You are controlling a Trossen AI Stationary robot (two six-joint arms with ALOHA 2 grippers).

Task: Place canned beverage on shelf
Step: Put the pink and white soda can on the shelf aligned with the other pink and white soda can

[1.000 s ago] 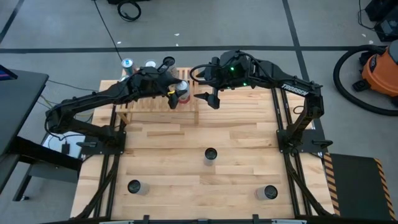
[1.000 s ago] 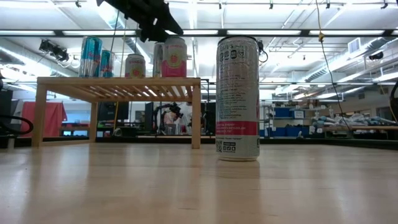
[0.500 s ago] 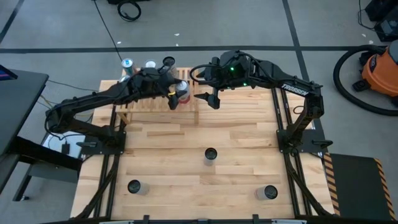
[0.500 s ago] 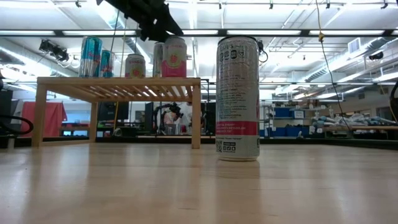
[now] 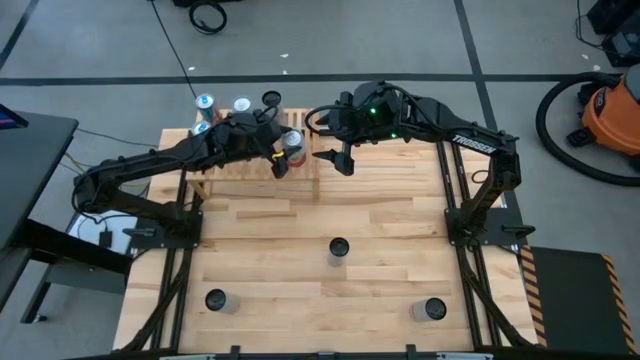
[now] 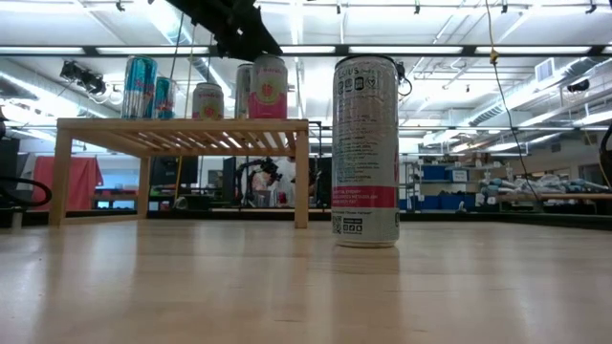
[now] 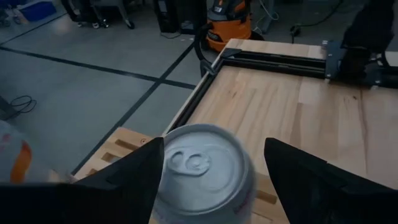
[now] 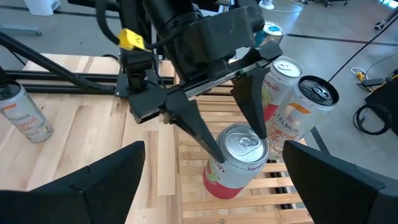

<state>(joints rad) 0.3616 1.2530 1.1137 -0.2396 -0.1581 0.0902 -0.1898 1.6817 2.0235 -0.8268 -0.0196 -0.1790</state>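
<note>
Three cans (image 5: 338, 247) still waited on the table in front of the shelf (image 6: 182, 124). On the shelf's right end the pink can (image 8: 239, 168) stood upright on the slats, and the left gripper (image 8: 239, 146) had stayed at the same height over the last second, fingers spread either side of its top and apparently clear of it. That suggests this can was placed. The right gripper (image 5: 340, 160) hung wide open beside that end, unmoved.
</note>
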